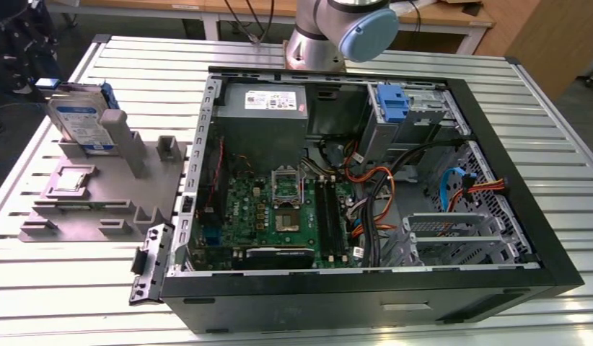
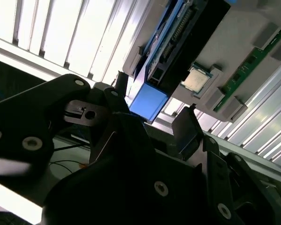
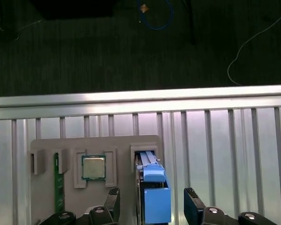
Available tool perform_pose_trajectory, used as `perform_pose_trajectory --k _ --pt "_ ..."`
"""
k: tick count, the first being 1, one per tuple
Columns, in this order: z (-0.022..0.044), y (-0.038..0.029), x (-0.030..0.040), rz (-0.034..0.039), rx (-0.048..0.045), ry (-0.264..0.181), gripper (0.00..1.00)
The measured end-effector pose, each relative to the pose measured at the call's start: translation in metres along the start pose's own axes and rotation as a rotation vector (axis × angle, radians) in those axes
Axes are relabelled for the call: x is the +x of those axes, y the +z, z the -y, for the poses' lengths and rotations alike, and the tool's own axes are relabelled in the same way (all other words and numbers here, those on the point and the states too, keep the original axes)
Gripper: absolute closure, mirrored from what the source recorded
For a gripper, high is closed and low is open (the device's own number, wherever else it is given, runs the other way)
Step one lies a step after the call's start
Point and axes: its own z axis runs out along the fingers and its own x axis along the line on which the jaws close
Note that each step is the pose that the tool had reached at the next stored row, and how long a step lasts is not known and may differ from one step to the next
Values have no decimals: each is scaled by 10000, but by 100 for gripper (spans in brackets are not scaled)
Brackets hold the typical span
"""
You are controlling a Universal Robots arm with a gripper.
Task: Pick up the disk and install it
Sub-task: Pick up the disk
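I judge this the pick-up step: my gripper (image 3: 152, 193), fingers spread, straddles the upright disk (image 3: 156, 206) in its grey holder (image 3: 121, 145), so closing calls for no centring first.

bright even light, with glare bleaching the slatted table (image 2: 60, 33).

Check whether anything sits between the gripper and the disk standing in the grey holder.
Nothing visible does. In the first wrist view the gripper is open, its fingers flanking the disk with only bare gaps between. The disk stands on edge in the grey holder.
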Motion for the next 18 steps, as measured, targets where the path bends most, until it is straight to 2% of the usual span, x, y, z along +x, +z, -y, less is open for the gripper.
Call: perform_pose_trajectory --k 2,3,9,10,14,18 --pt "1 26 1 7 0 -97 36" --pt "2 38 1 10 0 -153 44" --pt "2 107 15 37 4 -467 45" --pt "1 116 18 40 13 -482 52" --pt "2 122 20 31 27 -497 52" --pt "-7 170 21 33 83 -499 52"
